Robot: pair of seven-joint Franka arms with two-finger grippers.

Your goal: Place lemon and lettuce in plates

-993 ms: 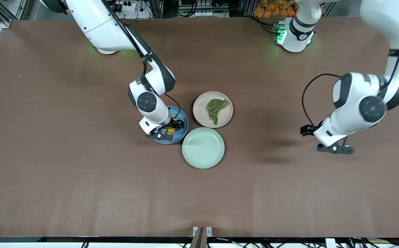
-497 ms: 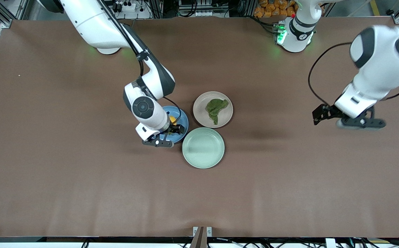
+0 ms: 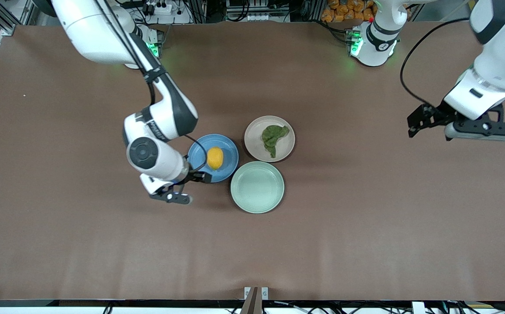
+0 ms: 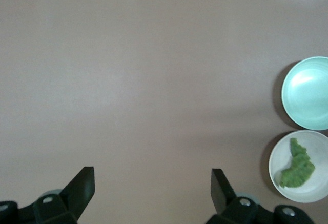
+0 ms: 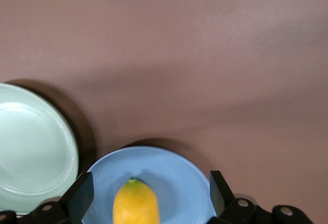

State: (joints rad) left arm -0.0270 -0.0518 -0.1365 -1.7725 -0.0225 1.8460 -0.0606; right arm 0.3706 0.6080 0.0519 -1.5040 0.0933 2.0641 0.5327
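Right gripper (image 3: 172, 195) hangs over bare table (image 3: 104, 244) just beside the blue plate (image 3: 228, 155), toward the right arm's end; fingers spread wide w/ nothing between them, as the right wrist view shows both fingertips (image 5: 82, 193) apart w/ the lemon (image 5: 136, 202) in the gap but lower down, on the plate. Lemon (image 3: 215, 158) lies loose near the middle of the blue plate, not touched by any gripper. Beige-pink plate (image 3: 257, 144) sits just beside the blue one, toward the left arm's end, holding the lettuce (image 3: 273, 137), its narrow tail pointing toward the front camera. Mint-green plate (image 3: 257, 187) is nearer to the front camera than both, just about touching their rims, nothing in it. Left gripper (image 3: 479, 129) is up over bare table near the left arm's end, well apart from the plates; fingers wide open and holding nothing, per left wrist view, which also shows lettuce (image 4: 297, 165) on its plate some way off.
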